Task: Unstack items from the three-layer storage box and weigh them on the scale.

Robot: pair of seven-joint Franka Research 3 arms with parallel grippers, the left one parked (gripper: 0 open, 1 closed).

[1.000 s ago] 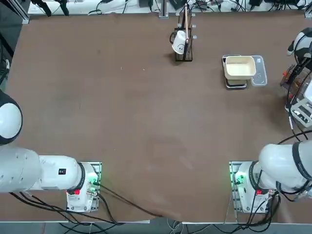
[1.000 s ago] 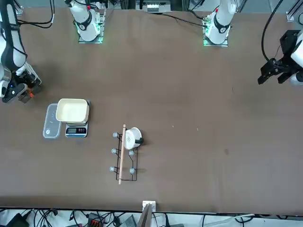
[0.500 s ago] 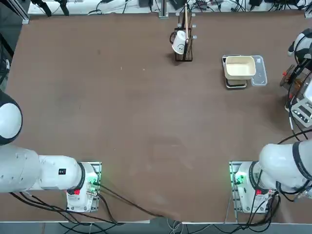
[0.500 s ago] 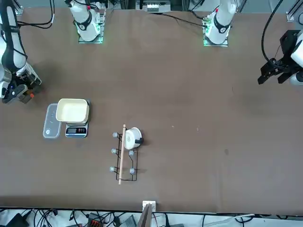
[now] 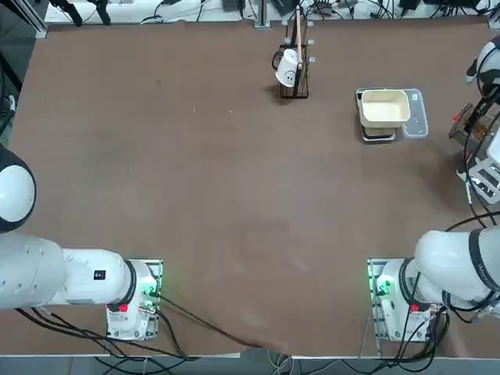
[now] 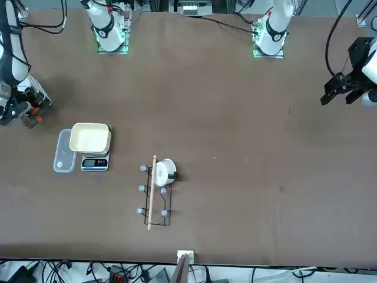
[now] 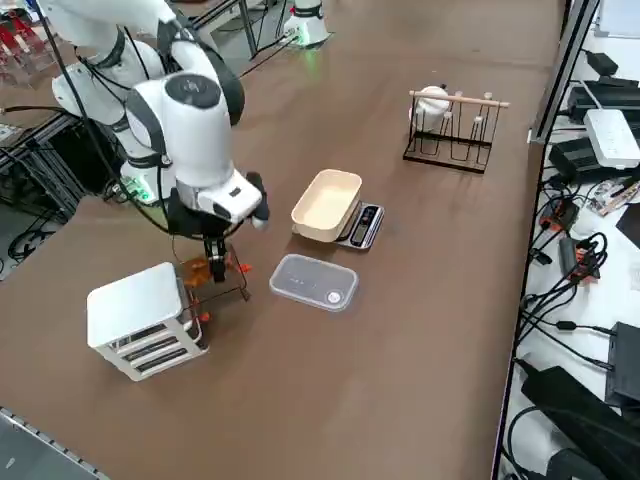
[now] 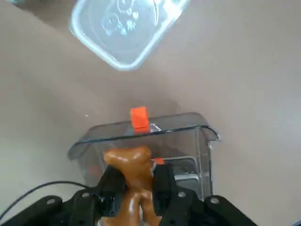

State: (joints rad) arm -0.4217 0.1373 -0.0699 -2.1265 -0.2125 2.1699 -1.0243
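A: Status on the right pincer point(image 8: 139, 186)?
B: Clenched on the brown piece point(image 8: 129, 162), one finger either side of its middle. It's above the clear drawer point(image 8: 182, 121) of the storage box point(image 7: 132, 300). Can't tell if the piece is clear of the drawer floor.
A: Where's that on the desk point(image 7: 420, 340)?
B: Right side view: drawer sticks out of the white housing toward 2 o'clock. Cream bowl point(image 7: 325, 205) is farther along 2 o'clock, on the scale point(image 7: 368, 222). Loose lid point(image 7: 313, 282) is at about 3 o'clock from the housing.
A: Handling?
B: Probably light. Glossy skin, so may be slick. Could be firm plastic or something softer; pictures don't settle it. I'd treat it as squeezable.
A: Best hold?
B: The waist, between the rounded end and the forked end. Pads there should resist sliding. Avoid the fork alone: thin legs, likely to twist or bend.
A: Next?
B: Straight up first. Legs or pincer could snag the drawer rim or the orange tab point(image 8: 139, 118) and drag the box. Then, top view, head for 10 o'clock to the bowl. Release low: a light, rounded piece may bounce, and a knock on the bowl spoils the reading.
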